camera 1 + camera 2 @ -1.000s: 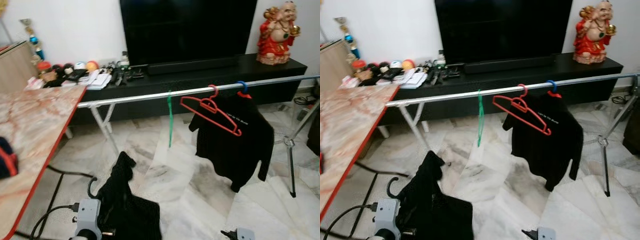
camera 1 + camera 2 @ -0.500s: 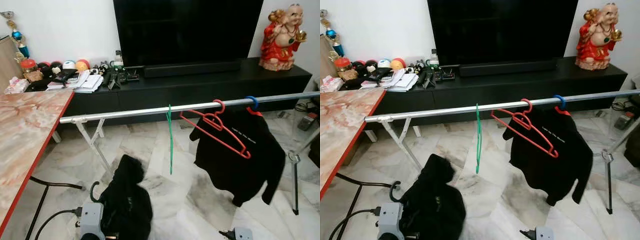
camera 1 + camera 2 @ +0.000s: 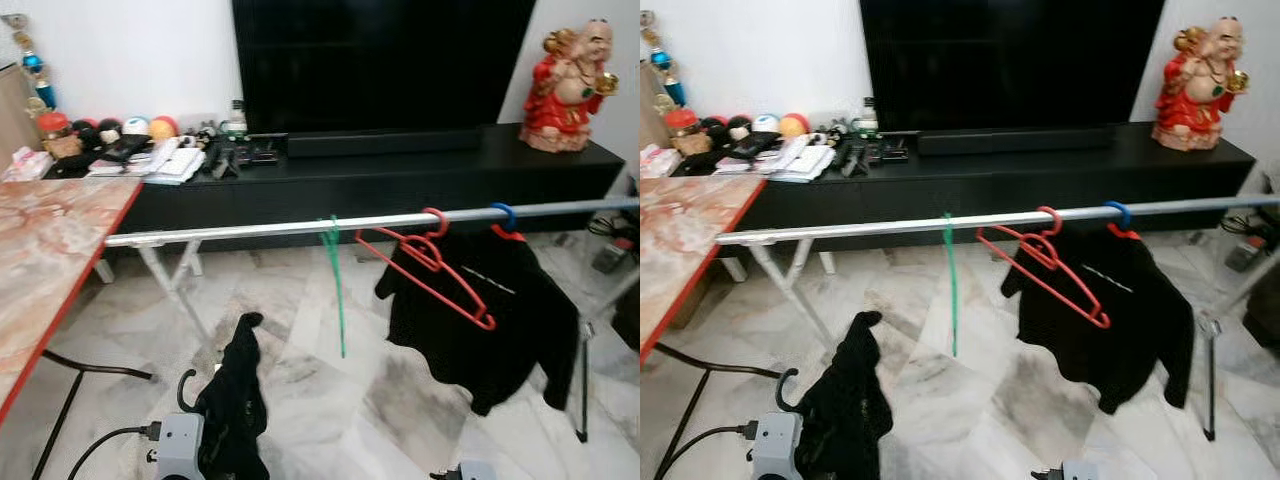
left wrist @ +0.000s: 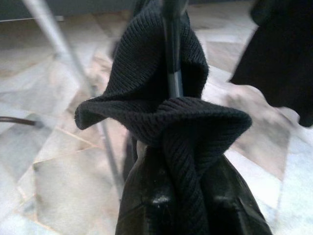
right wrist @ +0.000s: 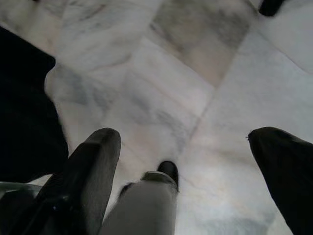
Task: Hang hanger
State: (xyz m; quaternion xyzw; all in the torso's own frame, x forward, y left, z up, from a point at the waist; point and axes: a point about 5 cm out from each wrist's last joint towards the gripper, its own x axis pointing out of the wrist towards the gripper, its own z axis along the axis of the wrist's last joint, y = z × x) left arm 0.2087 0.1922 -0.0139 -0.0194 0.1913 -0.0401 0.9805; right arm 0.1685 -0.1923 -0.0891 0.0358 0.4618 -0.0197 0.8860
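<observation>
My left gripper (image 4: 188, 196) is shut on a black knit garment (image 3: 235, 400) that sits on a dark hanger. The hanger's neck (image 4: 172, 63) rises through the collar and its hook (image 3: 183, 385) curls out to the left. The garment hangs low in front of a silver rail (image 3: 250, 231). On the rail hang a bare green hanger (image 3: 337, 290), a bare red hanger (image 3: 430, 265) and a black shirt (image 3: 490, 320) on a blue-hooked hanger (image 3: 502, 213). My right gripper (image 5: 183, 137) is open over the marble floor.
A red-edged marble table (image 3: 50, 250) stands at the left. Behind the rail is a black TV bench (image 3: 400, 175) with a television, clutter and a red figurine (image 3: 572, 75). The rail's legs (image 3: 165, 285) and a cable (image 3: 90, 370) are on the floor.
The camera has swung right and nearer the rail, so the table now takes less of the left side. The garment stays in my left gripper and now hangs narrower.
</observation>
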